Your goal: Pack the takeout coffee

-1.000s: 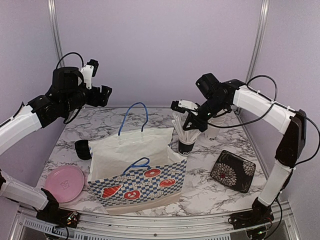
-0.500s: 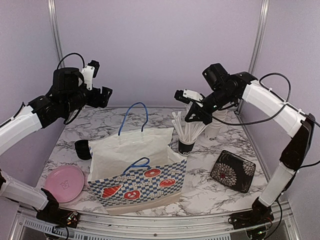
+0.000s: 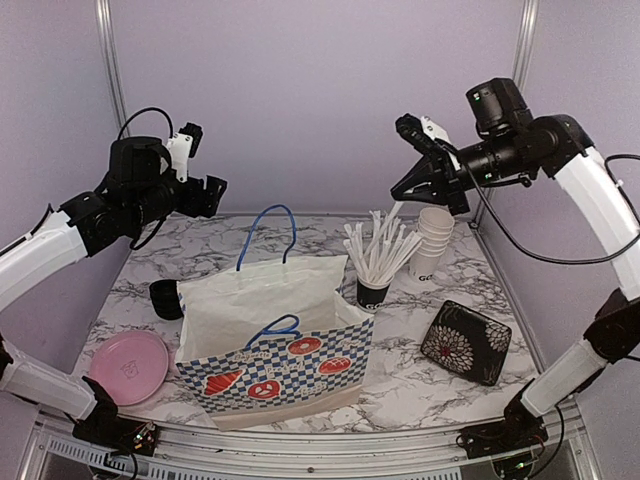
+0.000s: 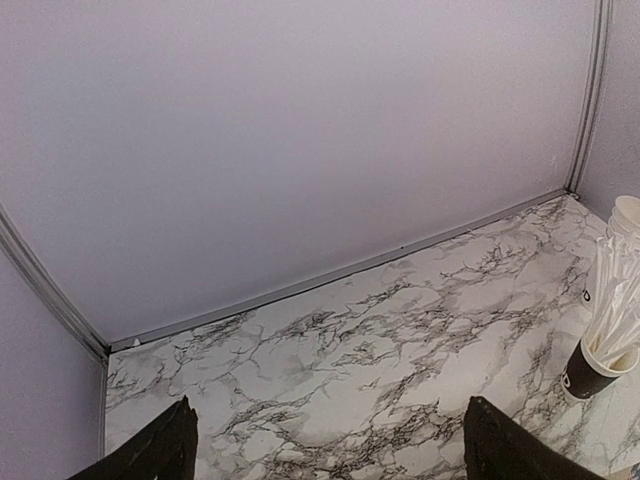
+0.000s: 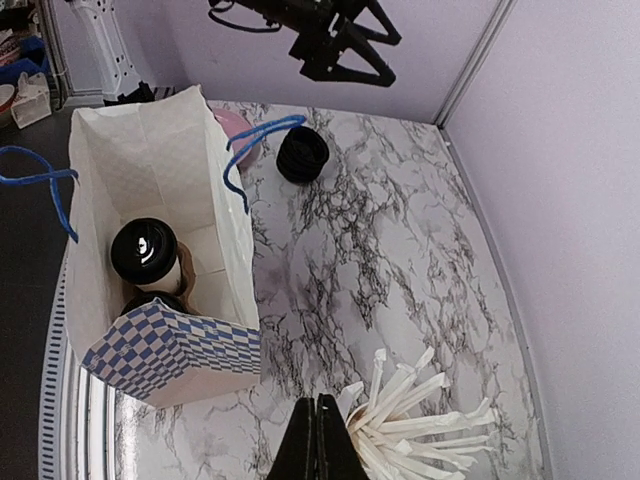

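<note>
Takeout coffee (image 5: 145,250): white paper cup with a black lid, upright inside the paper bag (image 3: 280,365). A second dark lid (image 5: 150,298) shows just nearer the bag's checkered front wall. Both appear seated in a brown carrier (image 5: 187,268).
Bag: open-mouthed at the middle of the worktop's (image 3: 400,385) near edge, blue handles up.
Handling, as judged: paper walls soft and crushable, lids liable to pop, contents likely to spill if tilted. Lift by the carrier or the bag handles, never by squeezing a cup.
Pink plate (image 3: 130,365): near-left corner.
Black patterned box (image 3: 465,342): near-right.
Black rings (image 3: 166,298): left edge.
Straw cup (image 3: 373,290): just behind the bag's right side.
Empty cup stack (image 3: 432,238): far-right.
Left pincer (image 3: 213,188): aloft at far left, jaws wide, empty.
Right pincer (image 3: 400,192): aloft above the straw cup, closed, seemingly pinching a white straw (image 3: 395,212).
</note>
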`<state>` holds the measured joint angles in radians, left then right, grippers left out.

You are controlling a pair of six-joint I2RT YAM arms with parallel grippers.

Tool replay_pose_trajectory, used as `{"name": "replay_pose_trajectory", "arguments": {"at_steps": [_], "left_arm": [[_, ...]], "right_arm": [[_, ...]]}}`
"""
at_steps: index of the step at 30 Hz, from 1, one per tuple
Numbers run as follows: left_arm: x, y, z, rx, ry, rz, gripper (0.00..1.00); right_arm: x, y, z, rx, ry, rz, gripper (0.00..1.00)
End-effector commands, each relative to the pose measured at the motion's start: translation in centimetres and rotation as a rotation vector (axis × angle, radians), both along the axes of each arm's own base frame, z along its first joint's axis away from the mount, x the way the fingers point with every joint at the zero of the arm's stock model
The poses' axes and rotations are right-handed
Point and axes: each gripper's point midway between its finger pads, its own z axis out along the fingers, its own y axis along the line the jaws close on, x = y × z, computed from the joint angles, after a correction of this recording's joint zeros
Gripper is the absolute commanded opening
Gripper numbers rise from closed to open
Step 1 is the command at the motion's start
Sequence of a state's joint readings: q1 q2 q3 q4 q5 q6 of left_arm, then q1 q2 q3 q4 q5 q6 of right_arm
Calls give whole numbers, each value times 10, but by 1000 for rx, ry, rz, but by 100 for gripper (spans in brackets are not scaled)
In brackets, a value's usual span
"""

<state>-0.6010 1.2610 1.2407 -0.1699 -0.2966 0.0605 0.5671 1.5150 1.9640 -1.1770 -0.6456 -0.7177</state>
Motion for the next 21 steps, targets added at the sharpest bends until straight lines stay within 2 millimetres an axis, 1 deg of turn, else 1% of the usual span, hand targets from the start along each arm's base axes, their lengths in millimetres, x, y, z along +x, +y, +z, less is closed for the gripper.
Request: {"name": "replay_pose_trajectory", "arguments": {"at_steps": [1,5,8,10,13,15,19,21], "left_arm": [[5,2,1,12,-23,10,93],[6,3,0,23,-27,17,93],[6,3,-1,30,-29,18,93],[7,3,-2,35,-29,20,93],[7,5,-4,47,-30,26,93],[8,7,-5,59,-33,36,93],[10,9,-8,78,-34,49,93],[10,8,-9,80,-32,44,93]], "right_arm": [[-37,-18,59,136,-91,96,0],[-63,-22,98,244,-141,209,0],[-79,-17,117,323,-135,334,0],[-84,-9,124,383,-87,434,0],[-83,-1,125,430,-23,521,0],[-87,7,122,439,11,564,0],[-106,31,108,401,38,633,0],[-111,41,99,381,60,657,0]]}}
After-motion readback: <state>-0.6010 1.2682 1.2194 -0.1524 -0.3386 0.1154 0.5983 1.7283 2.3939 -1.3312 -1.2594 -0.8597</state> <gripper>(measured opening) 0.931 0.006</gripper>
